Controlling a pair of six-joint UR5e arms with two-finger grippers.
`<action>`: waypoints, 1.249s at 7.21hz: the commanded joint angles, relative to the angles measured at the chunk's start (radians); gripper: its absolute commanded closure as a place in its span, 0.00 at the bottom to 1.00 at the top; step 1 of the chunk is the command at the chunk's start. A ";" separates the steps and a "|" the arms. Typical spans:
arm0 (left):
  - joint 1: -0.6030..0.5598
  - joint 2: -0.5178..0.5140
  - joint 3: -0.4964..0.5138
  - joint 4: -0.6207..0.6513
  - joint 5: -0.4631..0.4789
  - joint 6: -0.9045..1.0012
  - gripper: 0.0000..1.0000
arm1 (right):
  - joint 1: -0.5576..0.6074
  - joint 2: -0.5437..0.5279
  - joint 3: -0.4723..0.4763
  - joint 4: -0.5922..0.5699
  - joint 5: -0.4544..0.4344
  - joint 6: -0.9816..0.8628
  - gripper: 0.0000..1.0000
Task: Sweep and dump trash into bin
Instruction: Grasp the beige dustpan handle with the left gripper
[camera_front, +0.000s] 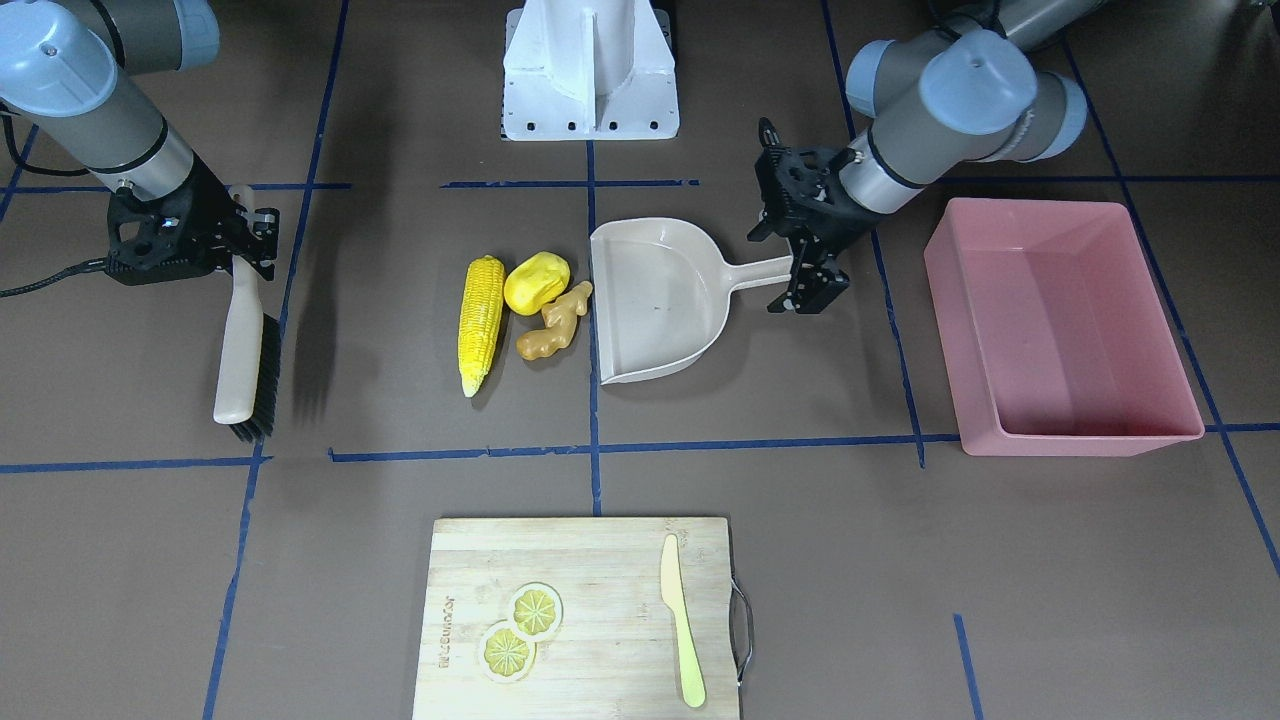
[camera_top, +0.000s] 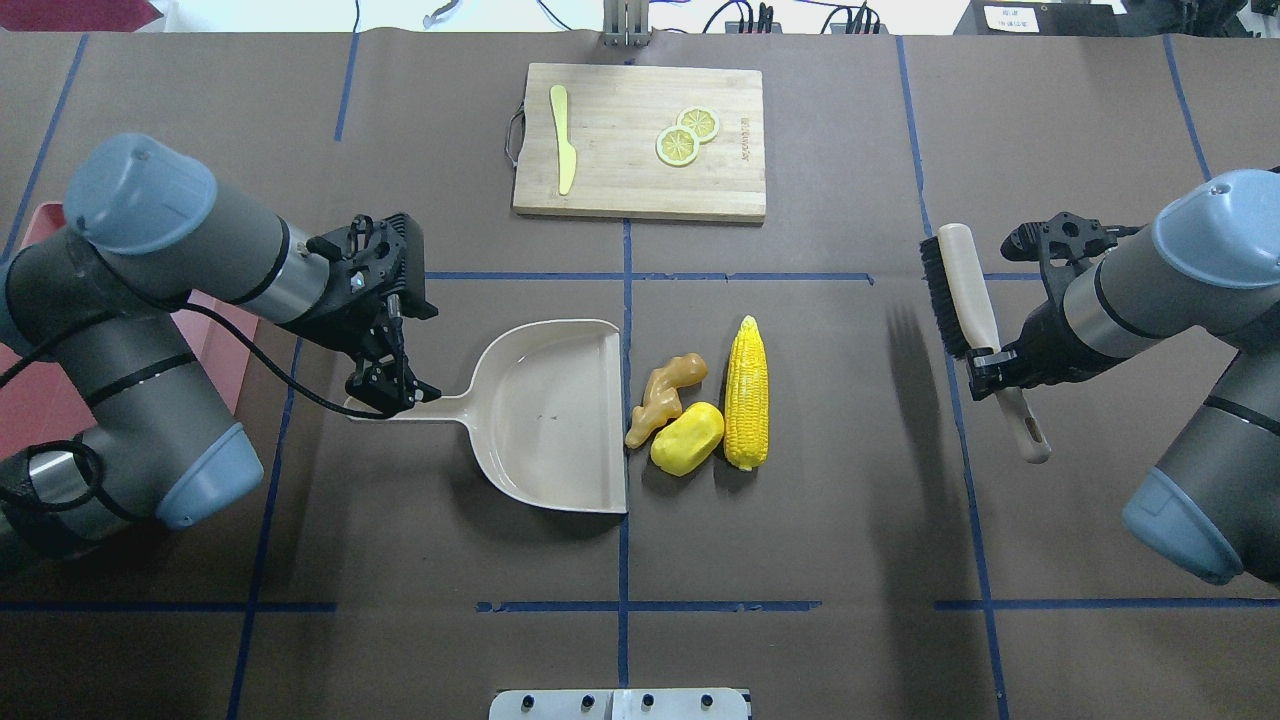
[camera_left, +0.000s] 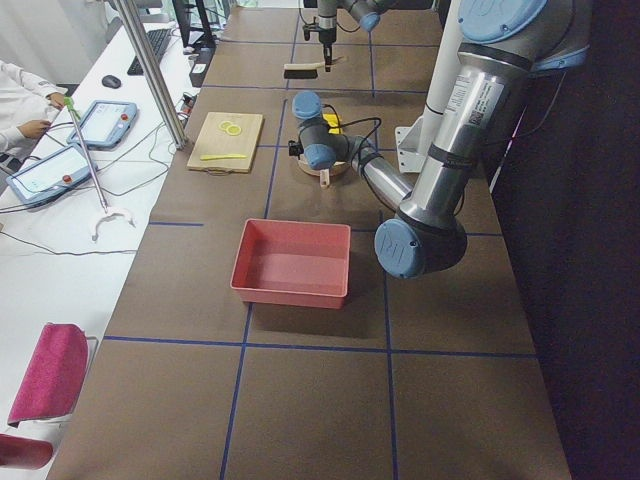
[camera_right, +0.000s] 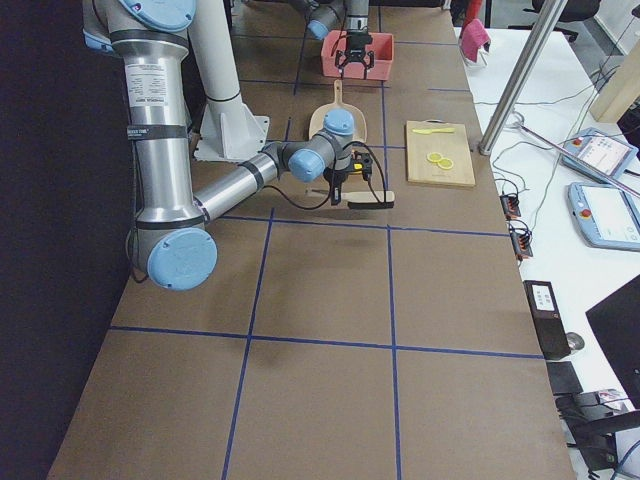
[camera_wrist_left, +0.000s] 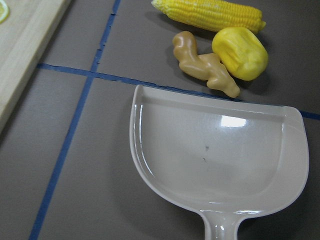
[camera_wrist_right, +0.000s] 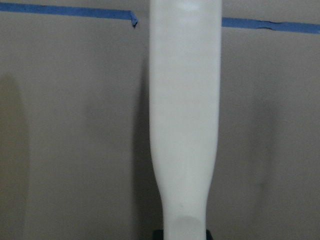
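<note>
Directions as seen from overhead, 12 o'clock = away from the robot. Left gripper (camera_top: 385, 393) was open above the handle of the beige dustpan (camera_top: 545, 420). The pan lay flat on the table, open edge facing 3 o'clock. Trash sat on the table just off that edge:
- ginger root (camera_top: 665, 397) nearest, one end at the lip
- yellow lump (camera_top: 687, 438) against it at 5 o'clock
- corn cob (camera_top: 747, 392) outermost, lying 12-to-6

Right gripper (camera_top: 985, 365) was closed on the handle of the brush (camera_top: 962, 285), well out at 3 o'clock of the trash, bristles facing 9. Brush was probably off the table, going by its shadow. Pink bin (camera_front: 1060, 330) sat at 9 o'clock of the dustpan, past the left gripper. Cutting board (camera_top: 620, 175) at 12 o'clock carried lemon slices (camera_top: 687, 138) and a knife (camera_top: 563, 135).
</note>
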 joint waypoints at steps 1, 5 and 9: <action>0.053 0.004 0.013 0.000 0.012 0.003 0.00 | -0.003 -0.003 0.000 -0.001 0.000 0.000 1.00; 0.079 0.004 0.036 -0.002 0.012 0.003 0.00 | -0.003 -0.004 0.000 0.001 -0.002 0.000 1.00; 0.113 0.004 0.097 -0.005 0.012 0.005 0.00 | -0.001 -0.006 0.000 0.001 -0.002 0.000 1.00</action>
